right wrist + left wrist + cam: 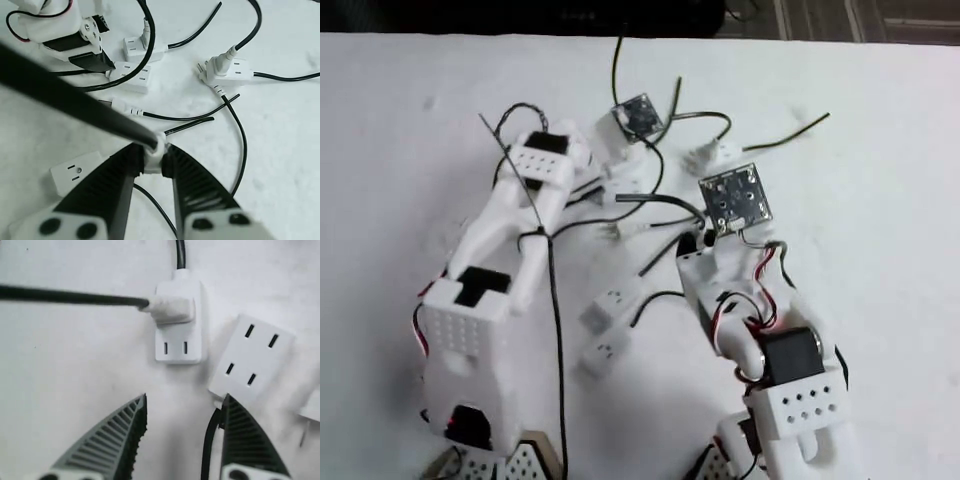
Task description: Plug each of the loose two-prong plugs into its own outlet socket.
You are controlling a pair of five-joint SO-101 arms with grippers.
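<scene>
White plug (153, 157): clamped in right gripper (152, 149) above table (280, 150), near loose outlet (75, 175), firm hold for pushing in. Hovered left gripper (185, 400), spread wide, beside four-slot outlet (250, 357) (likely ready to brace it).

sockets (177, 340), plug (154, 152) white | cords (70, 297) black | left hand (185, 397) dark, ribbed | table (60, 365) white

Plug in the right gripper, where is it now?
In the right wrist view, the plug is clamped in the right gripper, over the table, and its nearest neighbour is a white socket block lying beside the gripper.
</scene>
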